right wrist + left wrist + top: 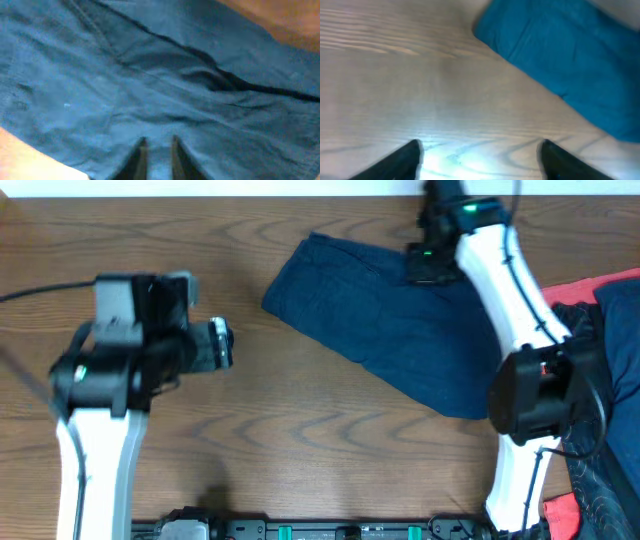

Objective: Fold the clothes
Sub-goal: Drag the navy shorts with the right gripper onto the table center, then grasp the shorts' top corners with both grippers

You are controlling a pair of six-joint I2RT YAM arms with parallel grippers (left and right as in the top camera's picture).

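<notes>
Right now the shorts [400,330] lie flat toward one o'clock. At nine o'clock the left gripper [480,150] gapes over bare wood. The right gripper [159,141] is nearly closed above them.

Overhead camera: fixed above my table [300,440], looking straight down from afar; my left wrist camera: well above the tabletop, facing 3 o'clock in the overhead view; my right wrist camera: very near the shorts [150,90], which all three views share.

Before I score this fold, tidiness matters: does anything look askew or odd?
The navy shorts lie slanted across the table, with a dark rumpled crease ahead of the right gripper. Nothing looks spilled or damaged.
</notes>
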